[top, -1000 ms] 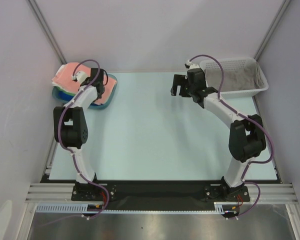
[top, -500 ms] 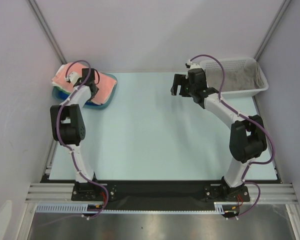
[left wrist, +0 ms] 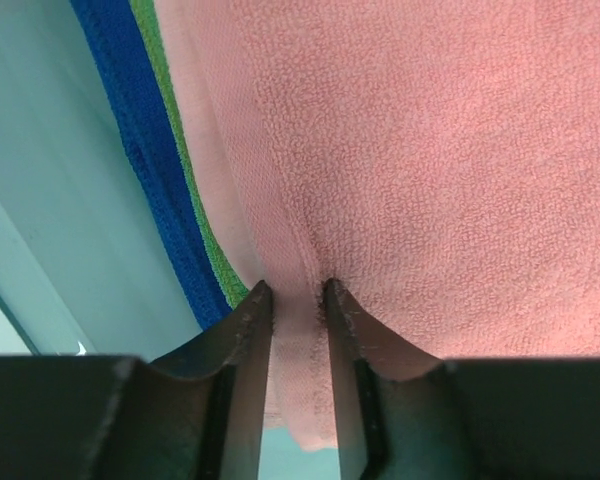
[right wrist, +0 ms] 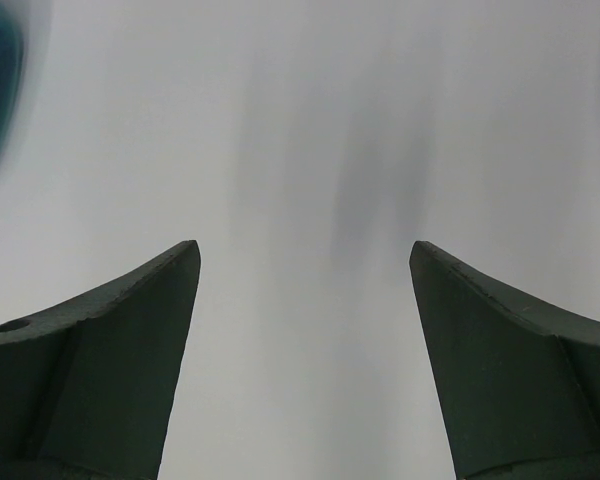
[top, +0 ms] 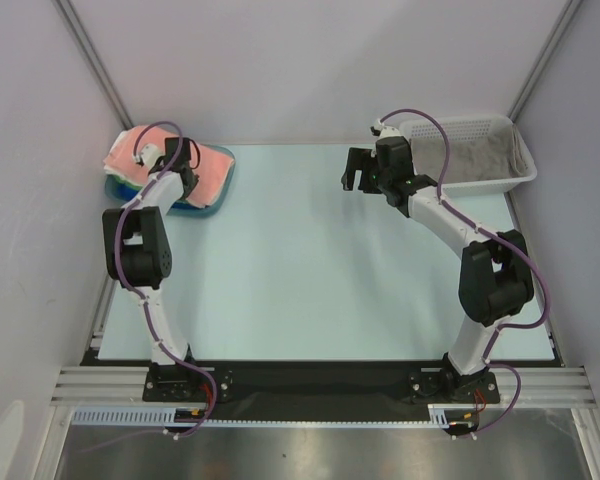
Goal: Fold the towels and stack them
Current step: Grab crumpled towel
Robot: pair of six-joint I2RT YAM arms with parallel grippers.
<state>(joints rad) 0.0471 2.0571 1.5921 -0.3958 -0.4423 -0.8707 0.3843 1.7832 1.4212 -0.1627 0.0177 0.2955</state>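
**Towel stack, far-left corner: left tool closing on the top cloth**

Setting: pale blue-green table inside a booth with plain grey-lilac walls. Both arm bases sit on the near rail.

Towels: a pile lies in the blue tray at the far-left corner of the table, and its far-left side hangs over the tray's rim. The salmon towel is on top, terry face up, and covers most of the pile. Along its front side the wrist view shows the edge of a green towel beneath it, and a blue towel below that. A paler layer also shows just under the salmon terry. One more cloth, the grey towel, lies loose inside the white basket at the far-right corner, well apart from the pile.

Left gripper: directly over the pile, near the salmon towel's front edge. Its jaws are drawn close together, with both tips pressed into the terry. A narrow raised ridge of salmon cloth lies between them, not yet pinched. The jaws are closing on the top cloth only; the green and blue edges lie just outside the left finger.

Right gripper: held above the bare table, far side, near the basket's left end but apart from it. The jaws are spread wide with nothing between them. The wrist view shows only blurred table surface beneath.
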